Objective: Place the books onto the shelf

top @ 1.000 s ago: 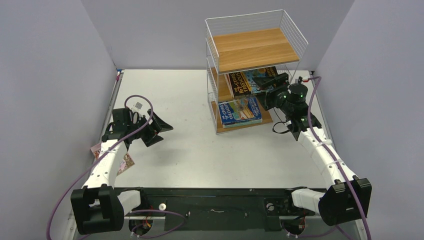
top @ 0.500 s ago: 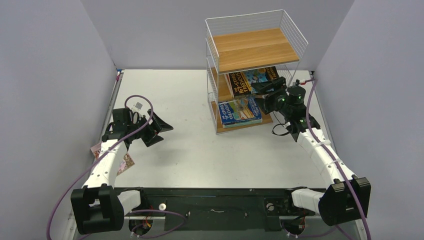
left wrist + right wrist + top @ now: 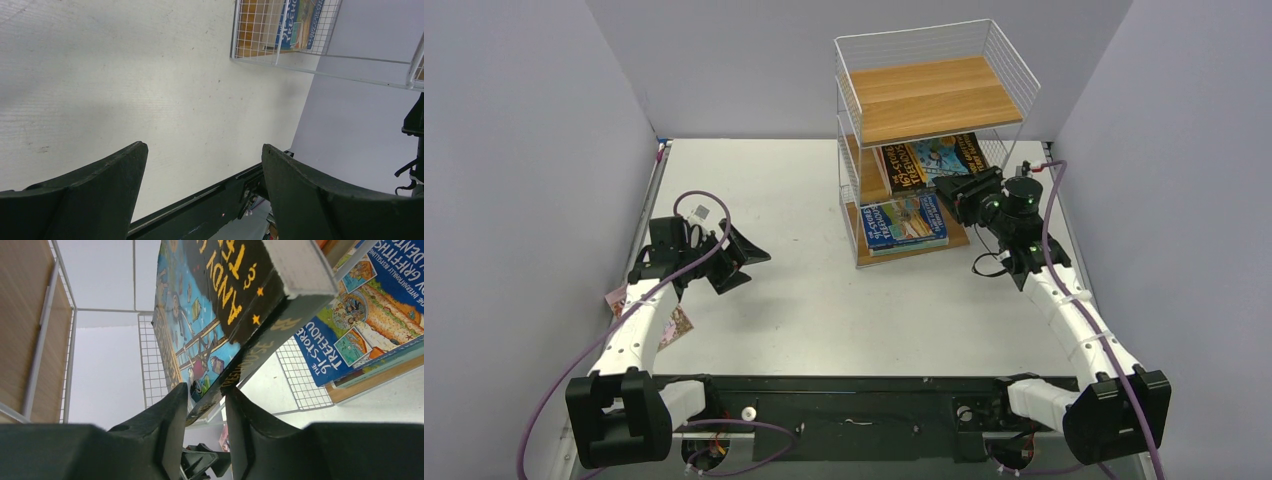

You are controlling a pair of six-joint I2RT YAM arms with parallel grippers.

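Note:
The shelf (image 3: 934, 95) is a white wire rack with wooden boards at the back right. A dark black-and-blue book (image 3: 929, 160) lies on its middle tier and a blue book (image 3: 904, 222) on the bottom tier. My right gripper (image 3: 946, 192) is at the front of the middle tier. In the right wrist view the right gripper (image 3: 206, 390) is shut on the near corner of the dark book (image 3: 215, 300), with the blue book (image 3: 370, 305) on the right. My left gripper (image 3: 746, 265) hangs open over the bare table; nothing is between the left gripper's (image 3: 204, 147) fingers.
A pinkish book (image 3: 676, 325) lies at the table's left edge, mostly hidden under my left arm. The shelf's top board is bare. The shelf's mesh (image 3: 255, 30) shows far off in the left wrist view. Grey walls close in the left, the right and the back.
My right gripper has shifted along the front of the middle tier and its jaws have narrowed onto the dark book's corner. The left arm has not moved.

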